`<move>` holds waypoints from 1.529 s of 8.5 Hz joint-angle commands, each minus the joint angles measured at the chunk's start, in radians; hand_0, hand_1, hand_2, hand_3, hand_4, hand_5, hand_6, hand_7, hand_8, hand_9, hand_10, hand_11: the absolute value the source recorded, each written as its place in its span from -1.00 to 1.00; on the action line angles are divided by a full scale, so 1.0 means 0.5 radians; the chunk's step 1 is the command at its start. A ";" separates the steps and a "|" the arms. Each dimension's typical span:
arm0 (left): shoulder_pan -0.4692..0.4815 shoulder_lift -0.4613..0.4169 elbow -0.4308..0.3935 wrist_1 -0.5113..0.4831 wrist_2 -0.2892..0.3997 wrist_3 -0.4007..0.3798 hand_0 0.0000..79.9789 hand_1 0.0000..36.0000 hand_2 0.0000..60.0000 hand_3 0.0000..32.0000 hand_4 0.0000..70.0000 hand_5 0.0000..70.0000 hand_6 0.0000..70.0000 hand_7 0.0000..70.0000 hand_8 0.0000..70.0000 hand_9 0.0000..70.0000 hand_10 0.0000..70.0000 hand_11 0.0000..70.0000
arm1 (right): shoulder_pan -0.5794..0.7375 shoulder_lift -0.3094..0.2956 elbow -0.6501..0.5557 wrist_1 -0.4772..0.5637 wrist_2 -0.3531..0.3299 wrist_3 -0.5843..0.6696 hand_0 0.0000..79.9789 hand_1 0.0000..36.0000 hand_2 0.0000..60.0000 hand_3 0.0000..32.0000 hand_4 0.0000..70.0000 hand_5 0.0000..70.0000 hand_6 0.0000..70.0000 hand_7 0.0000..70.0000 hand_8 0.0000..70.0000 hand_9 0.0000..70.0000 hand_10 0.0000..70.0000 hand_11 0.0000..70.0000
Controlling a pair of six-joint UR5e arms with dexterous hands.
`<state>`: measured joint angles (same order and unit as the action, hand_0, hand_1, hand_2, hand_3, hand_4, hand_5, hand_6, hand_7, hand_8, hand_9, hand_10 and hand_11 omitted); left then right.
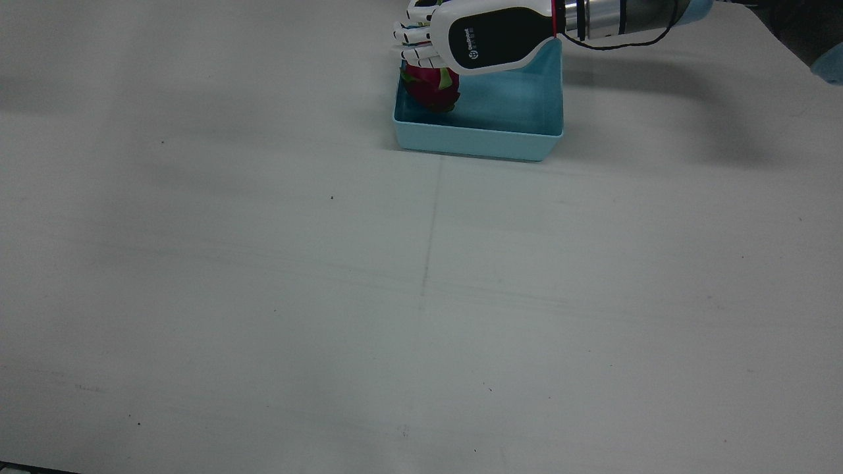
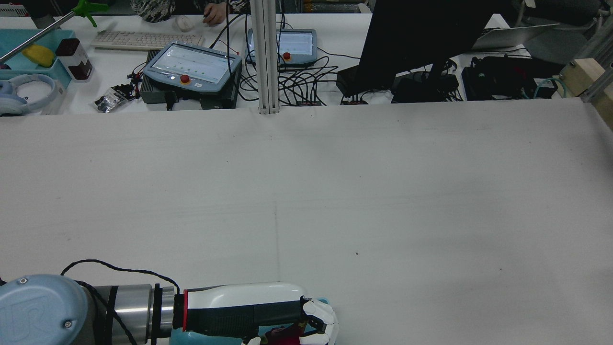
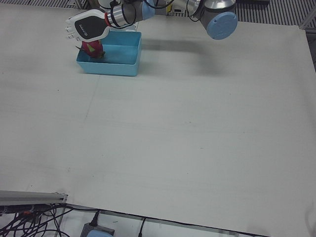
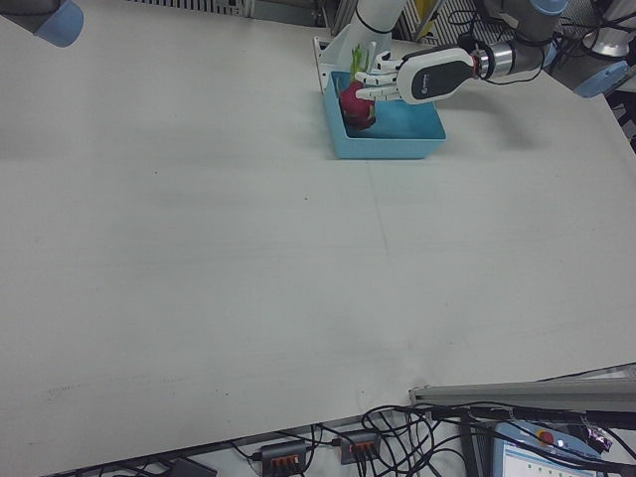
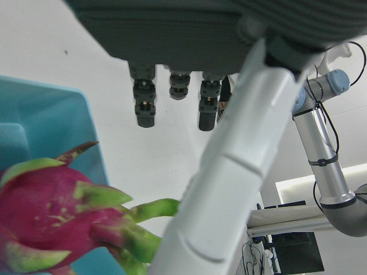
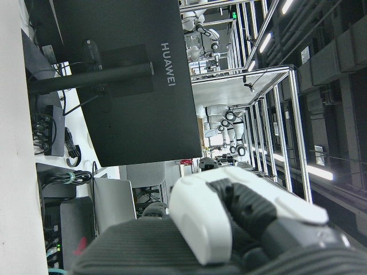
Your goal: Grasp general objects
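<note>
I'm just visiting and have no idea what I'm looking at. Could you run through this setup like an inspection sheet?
Surface: white table, bare but for faint marks.
Job's things: dragon fruit in the corner of a blue bin.
Clutter: nothing seen on the table.
Hands: left hand over the bin above the fruit, fingers extended, not closed on it; right hand seen only by its own camera, state unclear.
Cables: black cable along the left wrist.
Surroundings: bench beyond the table with pendants, keyboard, monitor.
</note>
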<state>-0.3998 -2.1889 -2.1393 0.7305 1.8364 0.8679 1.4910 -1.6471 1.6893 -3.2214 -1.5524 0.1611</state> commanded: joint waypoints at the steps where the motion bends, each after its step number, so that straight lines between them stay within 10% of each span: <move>1: -0.321 0.269 0.063 -0.156 0.039 -0.015 1.00 0.39 -1.00 -0.64 -0.45 1.00 -0.64 -0.16 -0.83 -0.70 -0.80 -0.62 | 0.000 0.002 0.002 0.000 0.000 0.000 -1.00 -1.00 -1.00 -1.00 -1.00 -1.00 -1.00 -1.00 -1.00 -1.00 -1.00 -1.00; 7: -1.341 0.451 0.706 -0.862 0.010 -0.355 1.00 0.78 -1.00 -1.00 -0.31 1.00 -0.58 -0.29 -0.87 -0.76 -0.79 -0.59 | 0.000 0.002 0.002 0.000 0.000 0.000 -1.00 -1.00 -1.00 -1.00 -1.00 -1.00 -1.00 -1.00 -1.00 -1.00 -1.00 -1.00; 9: -1.565 0.436 0.823 -0.838 -0.196 -0.368 1.00 0.63 -1.00 -0.24 -0.54 1.00 -0.65 -0.41 -0.93 -0.87 -0.79 -0.59 | 0.000 -0.001 0.002 0.000 0.000 0.000 -1.00 -1.00 -1.00 -1.00 -1.00 -1.00 -1.00 -1.00 -1.00 -1.00 -1.00 -1.00; 13: -1.774 0.436 1.020 -0.875 -0.356 -0.343 1.00 0.71 -1.00 -0.41 -0.51 1.00 -0.62 -0.42 -0.95 -0.92 -0.81 -0.62 | 0.000 -0.001 0.002 0.000 -0.003 0.000 -1.00 -1.00 -1.00 -1.00 -1.00 -1.00 -1.00 -1.00 -1.00 -1.00 -1.00 -1.00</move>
<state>-1.2470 -1.9708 -1.6683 0.3033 1.7105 0.6887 1.4910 -1.6475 1.6904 -3.2214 -1.5524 0.1611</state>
